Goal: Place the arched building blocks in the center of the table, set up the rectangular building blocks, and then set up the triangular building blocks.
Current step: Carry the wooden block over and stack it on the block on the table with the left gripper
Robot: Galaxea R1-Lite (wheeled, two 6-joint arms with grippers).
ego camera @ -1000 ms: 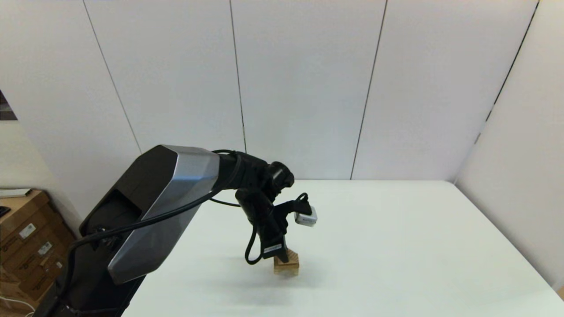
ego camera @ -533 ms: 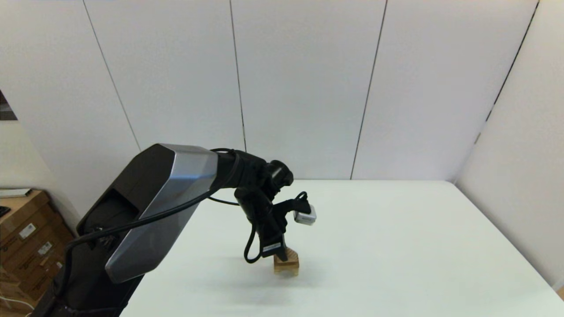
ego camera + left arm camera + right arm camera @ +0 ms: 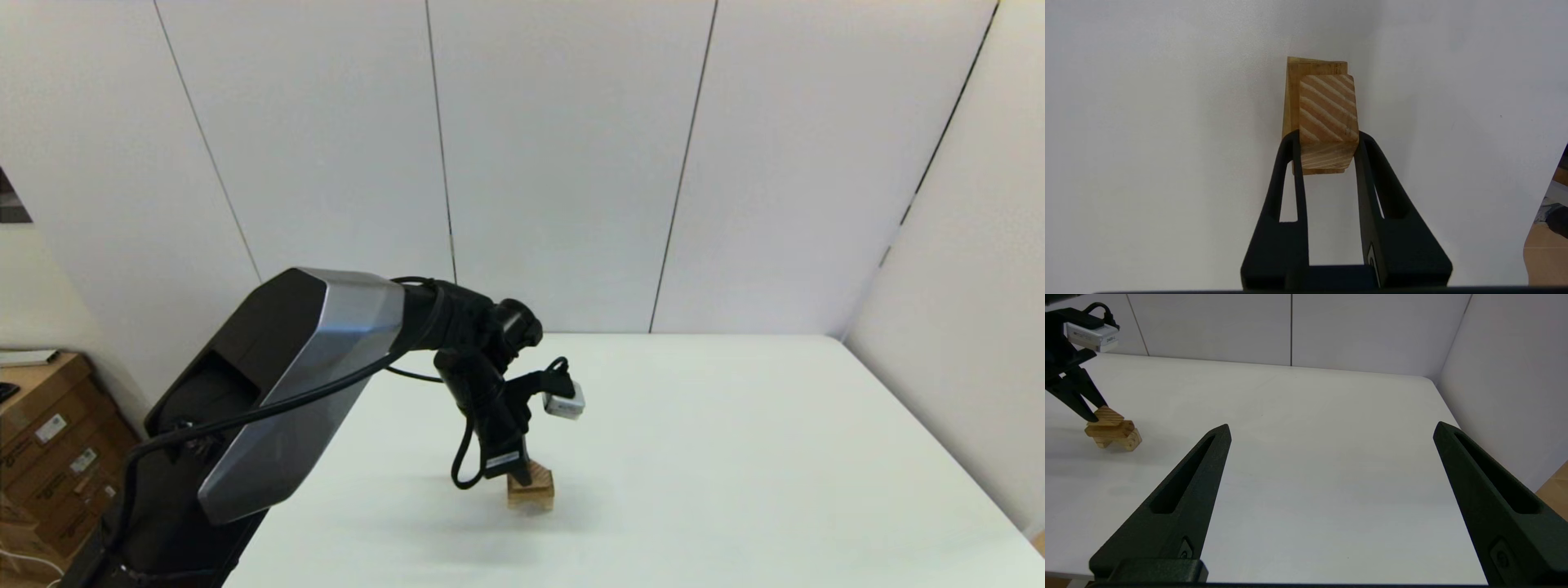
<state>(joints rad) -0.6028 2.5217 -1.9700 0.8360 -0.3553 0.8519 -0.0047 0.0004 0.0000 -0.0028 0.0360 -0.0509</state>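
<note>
You're looking at a smooth, matt white table (image 3: 735,457) with a faint sheen. The triangular building blocks (image 3: 1327,110) are pale bare wood, striped grain showing plainly on the face; beneath, the rectangular building blocks (image 3: 1112,430) and arched building blocks (image 3: 1128,442) look like the same unvarnished wood, though that's hard to judge from afar. The left gripper (image 3: 1326,141) has matt black fingers, probably plastic, like those of the right gripper (image 3: 1331,428).

Bright, even overhead light; soft faint shadows on the table (image 3: 735,457); sharp focus.
</note>
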